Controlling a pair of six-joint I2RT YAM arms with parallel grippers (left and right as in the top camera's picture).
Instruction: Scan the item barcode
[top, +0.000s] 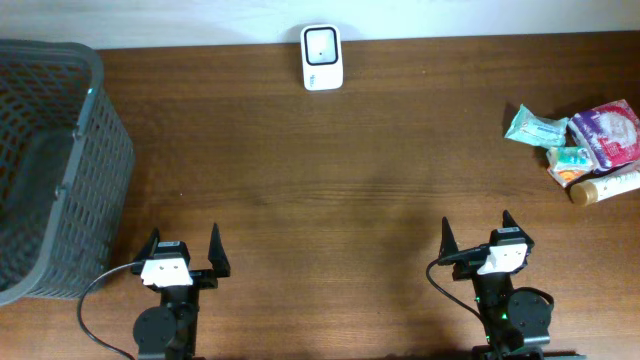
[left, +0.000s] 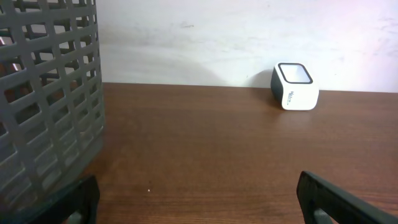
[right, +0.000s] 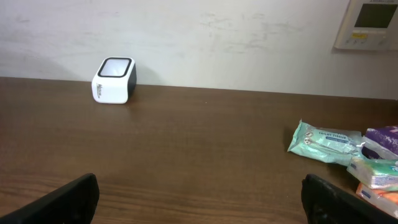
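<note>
Overhead view shows, at far left, a grey basket (top: 50, 160) on the table's (top: 300, 180) edge, probably waiting to receive items once scanned. Just right of it, near the front edge, the left gripper (top: 186, 255) sits low with its fingers spread wide and nothing between them. At the back, against the wall and roughly centred, stands the white scanner (top: 322, 57), its window facing up and forward so either arm could present a package to it. Farther right, the right gripper (top: 481, 238) also rests at the front edge, fingers wide apart and empty. At far right lies the pile of items (top: 585, 145): a teal tissue pack (top: 535, 127), a purple pouch (top: 610, 130), a small green-and-white pack and a yellow tube (top: 605, 186), touching one another, well apart from the scanner. The pile lies on the right arm's side, so that arm seems the likelier one to pick something up. No barcode is legible from here.
</note>
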